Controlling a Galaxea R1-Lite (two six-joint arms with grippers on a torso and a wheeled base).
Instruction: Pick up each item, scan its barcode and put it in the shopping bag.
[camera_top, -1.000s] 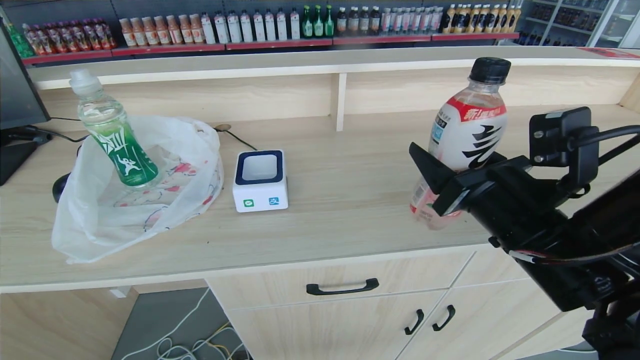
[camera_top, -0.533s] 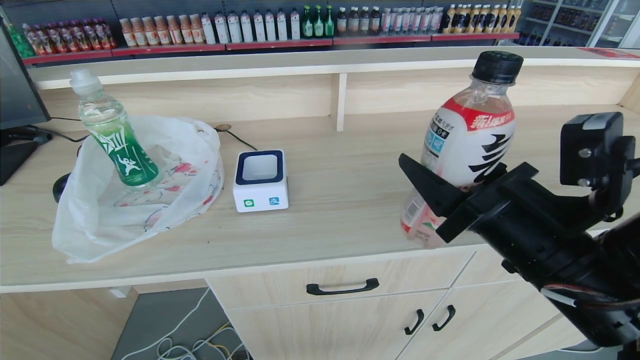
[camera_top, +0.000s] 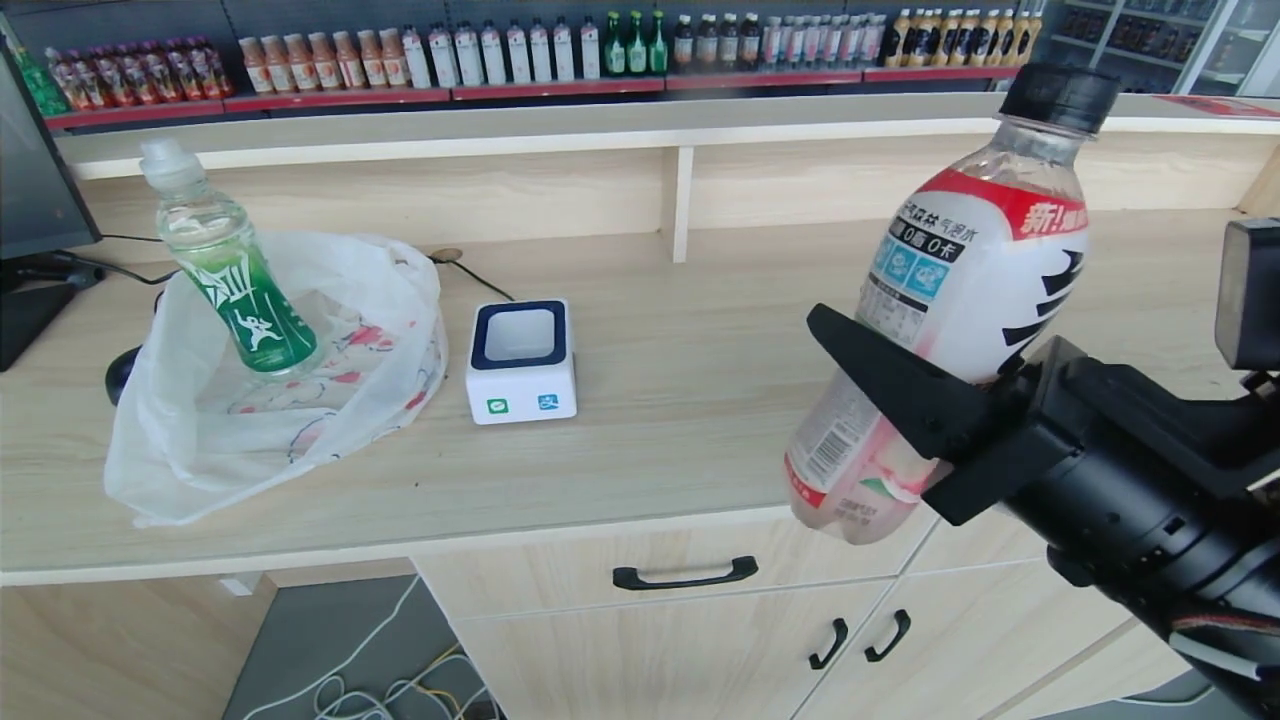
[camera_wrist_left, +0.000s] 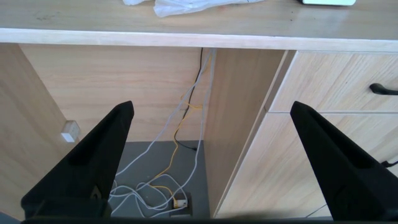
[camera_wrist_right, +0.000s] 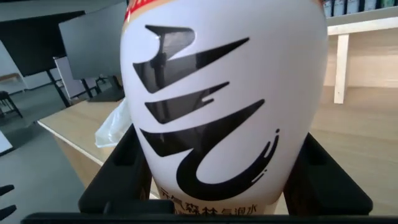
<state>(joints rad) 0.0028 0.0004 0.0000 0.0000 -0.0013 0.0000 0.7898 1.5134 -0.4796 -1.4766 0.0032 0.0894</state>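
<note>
Right tool (camera_top: 945, 395) clenched around the waist of a drink bottle (camera_top: 965, 270), held tilted above the tabletop (camera_top: 680, 400) edge. The scanner (camera_top: 521, 362) and bag (camera_top: 250, 430) lie well to its left. The smooth plastic looks full, heavy and likely slippery.

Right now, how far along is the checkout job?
Done: the green bottle stands tilted in the shopping bag. In hand: the right gripper holds the white-labelled bottle above the counter edge. Apparently left: scanning it at the scanner, then bagging it.
</note>
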